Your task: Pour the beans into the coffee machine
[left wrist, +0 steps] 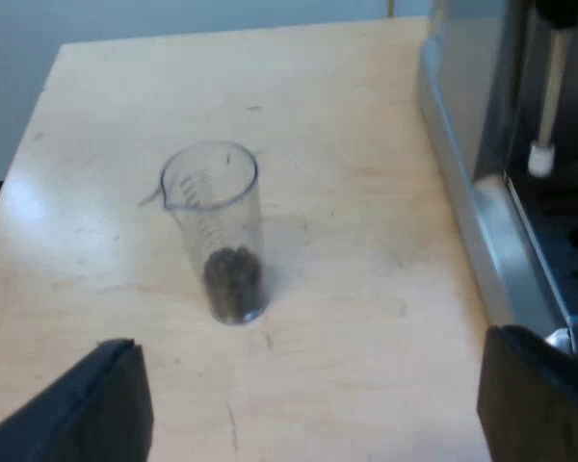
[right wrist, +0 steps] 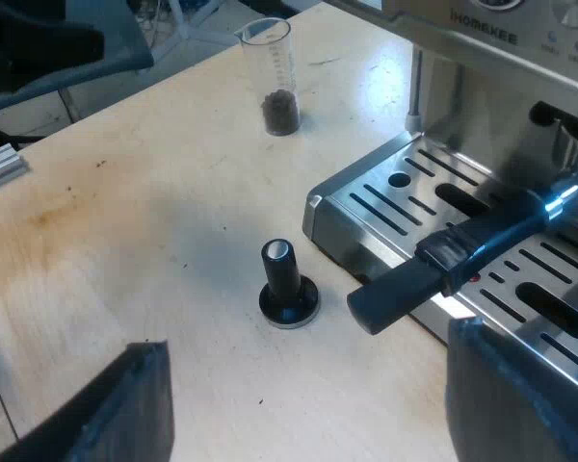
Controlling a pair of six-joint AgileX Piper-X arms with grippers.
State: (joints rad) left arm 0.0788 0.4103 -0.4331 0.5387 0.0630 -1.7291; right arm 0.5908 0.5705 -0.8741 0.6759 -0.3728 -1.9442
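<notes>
While the left claw (left wrist: pixel 313 404) hangs spread wide with nothing between its fingers, the measuring glass (left wrist: pixel 217 231) stands upright on the wooden table (left wrist: pixel 366 366), near the claw but not touched. Beans (left wrist: pixel 234 279) fill only the bottom of the glass, and the pour spout is on its rim. The coffee machine (left wrist: pixel 482 144) is alongside, with a white-tipped steam wand (left wrist: pixel 549 96) hanging at its front.

Right claw (right wrist: pixel 308 404): also spread wide and holding nothing, over the table near the corner of the drip tray (right wrist: pixel 385 207). The tamper (right wrist: pixel 287 286) with the black knob stands upright just beside the tray, not touching it. The holder's dark handle (right wrist: pixel 433 269) sticks out from the machine's front over the tray edge. The glass is well apart from the tamper, near the machine's side.
</notes>
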